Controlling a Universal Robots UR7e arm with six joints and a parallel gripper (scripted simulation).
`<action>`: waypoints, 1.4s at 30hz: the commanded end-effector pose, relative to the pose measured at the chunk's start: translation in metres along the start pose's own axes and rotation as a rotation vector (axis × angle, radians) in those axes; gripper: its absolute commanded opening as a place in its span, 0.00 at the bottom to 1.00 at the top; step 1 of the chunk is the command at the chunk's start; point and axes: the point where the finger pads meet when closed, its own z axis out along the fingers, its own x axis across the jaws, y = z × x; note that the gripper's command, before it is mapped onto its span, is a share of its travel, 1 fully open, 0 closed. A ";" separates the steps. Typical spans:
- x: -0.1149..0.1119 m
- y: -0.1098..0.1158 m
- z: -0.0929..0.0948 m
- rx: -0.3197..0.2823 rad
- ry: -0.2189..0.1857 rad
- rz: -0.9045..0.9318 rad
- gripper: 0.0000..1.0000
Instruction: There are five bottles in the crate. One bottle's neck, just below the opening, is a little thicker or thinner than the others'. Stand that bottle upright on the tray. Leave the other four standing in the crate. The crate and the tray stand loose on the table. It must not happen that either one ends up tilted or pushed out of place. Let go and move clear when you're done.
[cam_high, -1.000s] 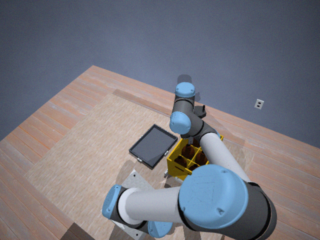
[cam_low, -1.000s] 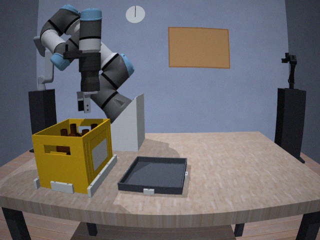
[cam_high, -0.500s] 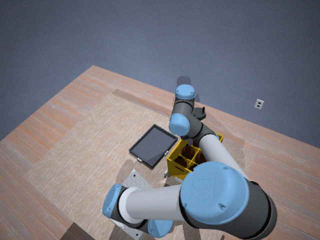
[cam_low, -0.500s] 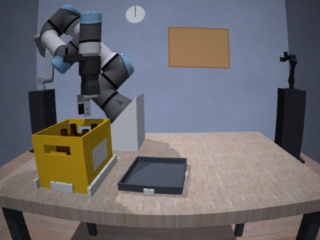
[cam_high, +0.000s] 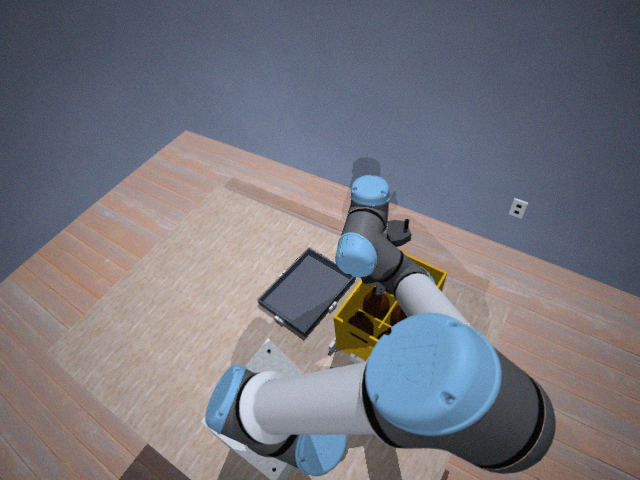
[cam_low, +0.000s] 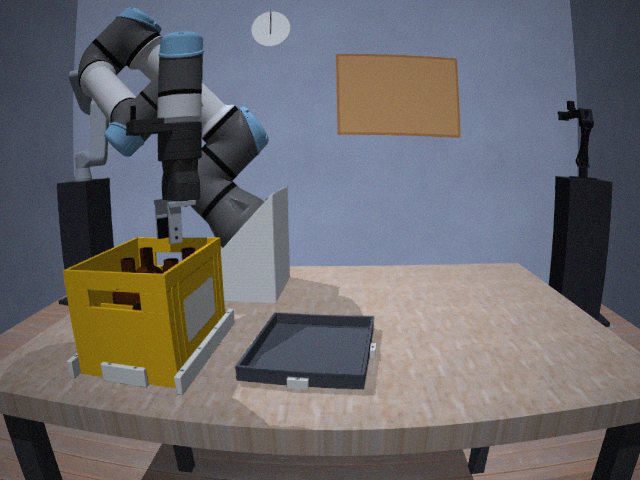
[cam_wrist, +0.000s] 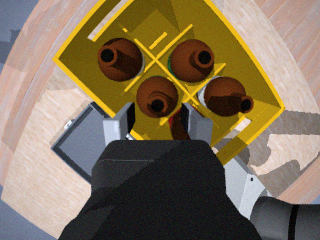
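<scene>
One six-joint arm (cam_high: 330, 400) (cam_low: 180, 77), folded high, wrist vertical; tool (cam_low: 168, 240) (cam_wrist: 157, 112) pointing down at the rim of the yellow crate (cam_high: 347, 335) (cam_low: 118, 335) (cam_wrist: 260, 75), fingers spread, released. Bottles upright, long axes vertical, in crate compartments; four brown necks visible in wrist view, a fifth partly hidden by the tool. Odd neck: cannot tell which. Dark tray (cam_high: 305, 294) (cam_low: 310, 346) (cam_wrist: 82, 142) beside crate on counter (cam_high: 170, 289) (cam_low: 465, 335) (cam_wrist: 35, 185), holding no bottle.

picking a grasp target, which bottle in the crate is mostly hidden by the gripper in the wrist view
The one behind the right-hand finger; the other four show their openings.
</scene>
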 end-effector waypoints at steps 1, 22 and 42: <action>0.000 0.000 0.005 0.001 -0.001 0.000 1.00; 0.000 0.000 0.014 0.001 -0.001 0.000 1.00; 0.000 0.000 0.014 0.001 -0.001 0.000 1.00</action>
